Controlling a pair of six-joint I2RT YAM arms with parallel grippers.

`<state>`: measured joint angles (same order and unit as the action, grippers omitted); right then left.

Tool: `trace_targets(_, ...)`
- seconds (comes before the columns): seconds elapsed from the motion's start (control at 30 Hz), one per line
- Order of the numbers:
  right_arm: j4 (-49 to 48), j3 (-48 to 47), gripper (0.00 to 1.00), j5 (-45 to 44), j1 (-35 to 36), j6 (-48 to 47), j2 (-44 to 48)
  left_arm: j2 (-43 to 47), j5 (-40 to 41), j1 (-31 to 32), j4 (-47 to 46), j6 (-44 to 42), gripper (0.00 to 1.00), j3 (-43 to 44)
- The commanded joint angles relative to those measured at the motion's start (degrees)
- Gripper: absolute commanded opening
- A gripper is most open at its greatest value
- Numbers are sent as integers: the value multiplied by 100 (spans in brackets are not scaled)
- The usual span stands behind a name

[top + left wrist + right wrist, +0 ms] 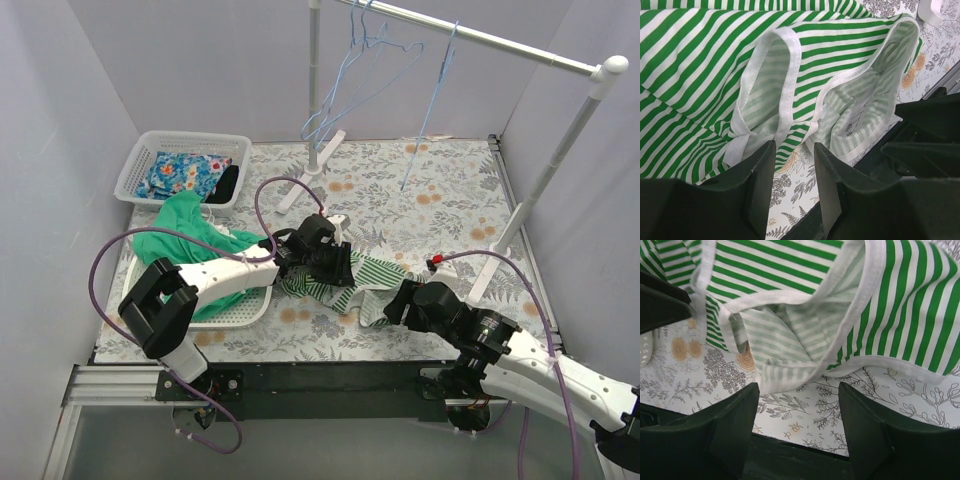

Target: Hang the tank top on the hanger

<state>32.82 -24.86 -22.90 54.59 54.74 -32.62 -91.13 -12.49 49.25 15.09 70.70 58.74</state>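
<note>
The green-and-white striped tank top (362, 282) lies crumpled on the flowered tablecloth between my two grippers. My left gripper (338, 266) is at its left end. In the left wrist view the jaws (794, 150) stand a little apart, with a striped strap of the tank top (715, 60) reaching in between the fingertips and tablecloth showing in the gap behind it. My right gripper (396, 304) is at the garment's near right. Seen from the right wrist, it (799, 387) is wide open and empty, the white-edged hem of the tank top (790, 270) just beyond its tips. Light-blue hangers (360, 70) hang on the rail.
A white basket (140, 165) at the back left holds a blue flowered cloth (185, 172). A plain green garment (190, 235) drapes over a white tray (250, 310). The rack's post (314, 100), rail (480, 40) and slanted right leg (545, 180) stand behind. Another hanger (435, 100) dangles there.
</note>
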Motion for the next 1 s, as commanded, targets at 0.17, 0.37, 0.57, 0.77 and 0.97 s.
trace_targets(0.17,-880,324,74,136,-36,555,-367,-168,107,93,-33,-126,34,225)
trace_targets(0.37,-1444,552,74,110,-176,634,-736,-300,291,260,-77,-74,33,164)
trace_targets(0.57,-1463,737,52,-101,-299,555,-649,-72,467,374,-42,-82,31,-11)
trace_targets(0.77,-936,641,13,-224,-361,424,-315,-71,1089,409,187,-205,31,-117)
trace_targets(0.97,-400,386,1,-408,-361,309,-104,-10,723,453,73,-223,34,-188)
